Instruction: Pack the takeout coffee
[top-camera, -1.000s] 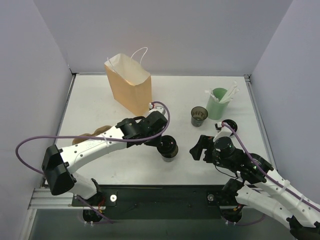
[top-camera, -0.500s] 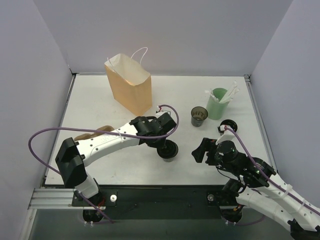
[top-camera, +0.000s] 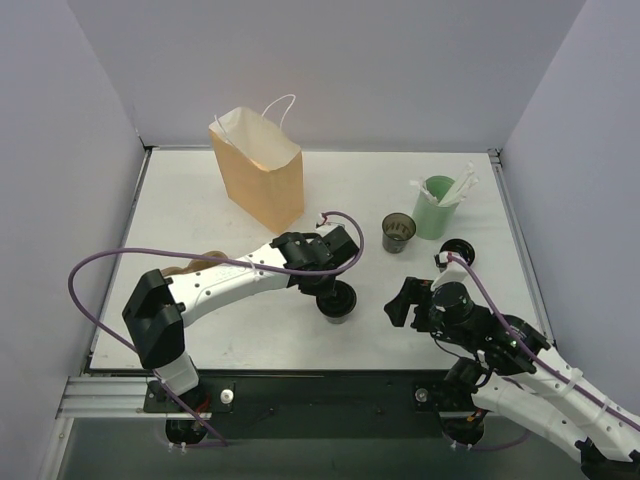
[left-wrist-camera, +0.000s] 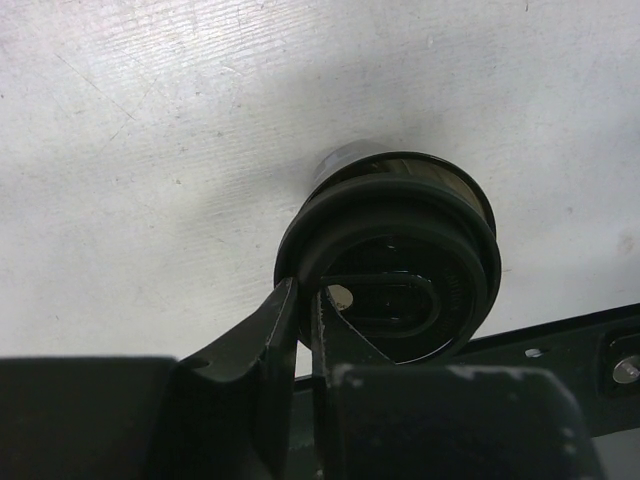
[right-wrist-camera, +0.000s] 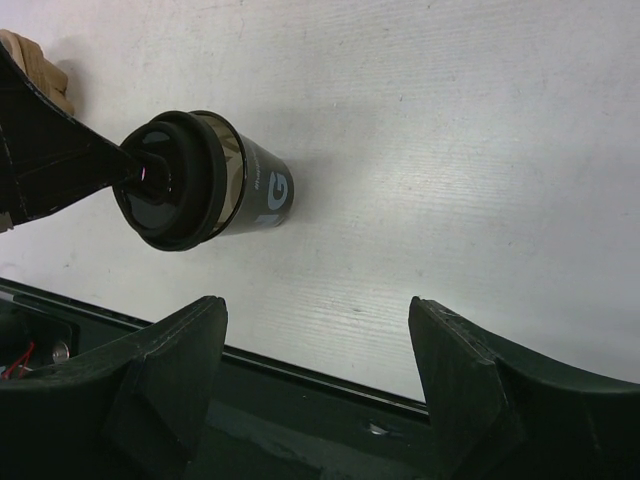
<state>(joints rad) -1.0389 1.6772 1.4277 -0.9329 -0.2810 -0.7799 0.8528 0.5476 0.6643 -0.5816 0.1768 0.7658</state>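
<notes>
Takeout coffee (left-wrist-camera: 400, 225) just below left gripper (left-wrist-camera: 305, 305), jaws nearly together at lid rim, clamp unclear; grasp cup body before lifting.

bag (top-camera: 258, 170): on table (top-camera: 190, 200), upper left of centre.
coffee (top-camera: 338, 300): lower centre, down-right of bag.
stick cup (top-camera: 435, 205): upper right.
open cup (top-camera: 397, 232): just left of stick cup.

The small dark brown-black disposable cup with a round black plastic lid (top-camera: 338, 300) bore pale lettering on its side. The tall tan paper bag (top-camera: 260, 175) had white cord handles. The pale green paper cup (top-camera: 434, 212) held white sticks. The matte surface (top-camera: 200, 200) was off-white with faint grey scuffs. A purple cable (top-camera: 71, 290) trailed from the white, black-jointed left arm (top-camera: 225, 280).
</notes>
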